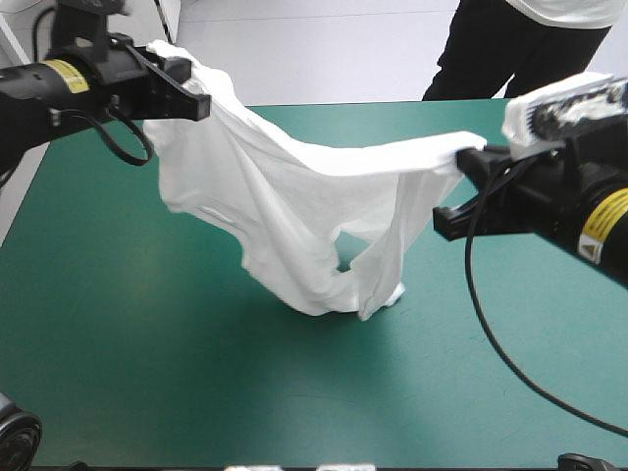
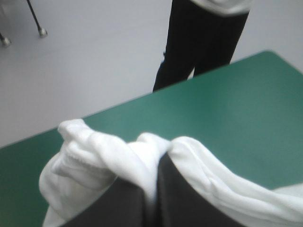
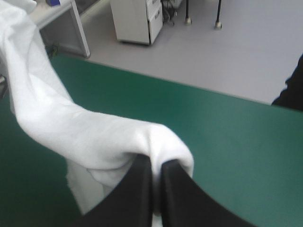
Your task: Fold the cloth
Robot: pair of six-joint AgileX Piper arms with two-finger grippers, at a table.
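Left gripper (image 1: 193,100): was raised over the table's far left part, its black fingers nearly closed and clamping a bunched edge of the T-shirt (image 1: 294,206).
Left wrist view: the fingers (image 2: 182,198) met in a narrow arch with a strip of white cloth pinched between them. Thick rolls of fabric spilled over both sides.
T-shirt, top edge: ran between the two grippers in a sagging line, held clear of the table (image 1: 147,373).
T-shirt, body: hung down in loose folds below that line.
T-shirt, lowest part: hung clear of the teal-green cover near the table's middle, a little crumpled there.
Right gripper (image 1: 469,162): was raised over the table's right side, its black fingers all but together and holding another bunched edge of the T-shirt.
Right wrist view: cloth wrapped over the fingertips and trailed away towards the left gripper.
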